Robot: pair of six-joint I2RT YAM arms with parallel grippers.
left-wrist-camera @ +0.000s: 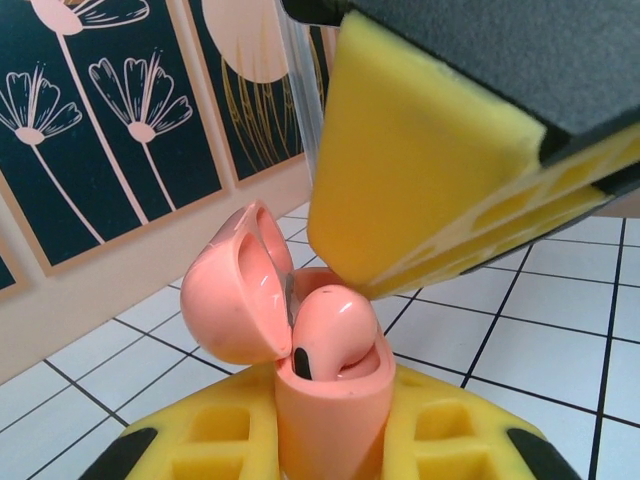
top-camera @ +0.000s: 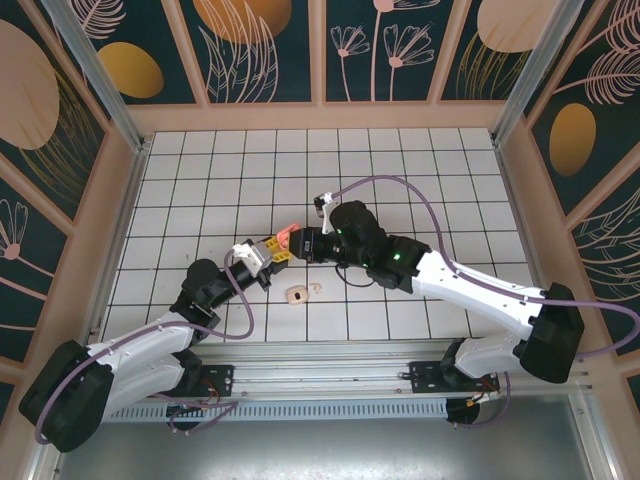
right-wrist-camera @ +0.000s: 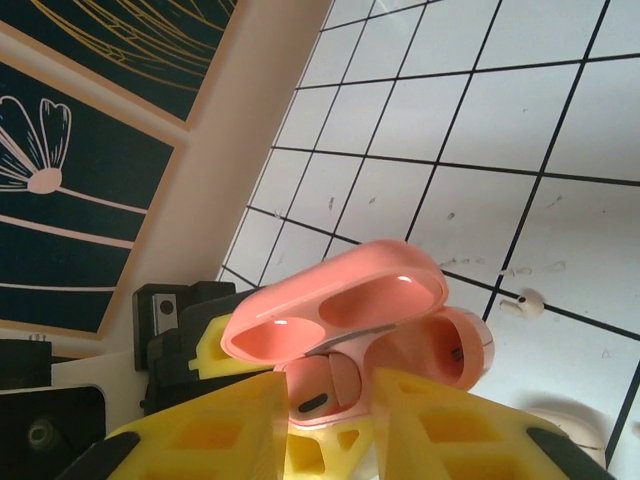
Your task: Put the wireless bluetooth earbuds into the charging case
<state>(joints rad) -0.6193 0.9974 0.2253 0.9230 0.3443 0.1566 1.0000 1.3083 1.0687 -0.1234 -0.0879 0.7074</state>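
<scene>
My left gripper is shut on the base of a coral-pink charging case, held upright with its lid swung open. One coral earbud sits in a socket of the case; the other socket looks hollow. My right gripper meets the case from the right, its yellow fingers standing narrowly apart on either side of the seated earbud. One of those fingers hangs just above the case in the left wrist view. A pale cream earbud lies loose on the tiles.
A cream case lies on the white grid table just in front of the grippers, with the small cream bud beside it. Patterned walls enclose the table on three sides.
</scene>
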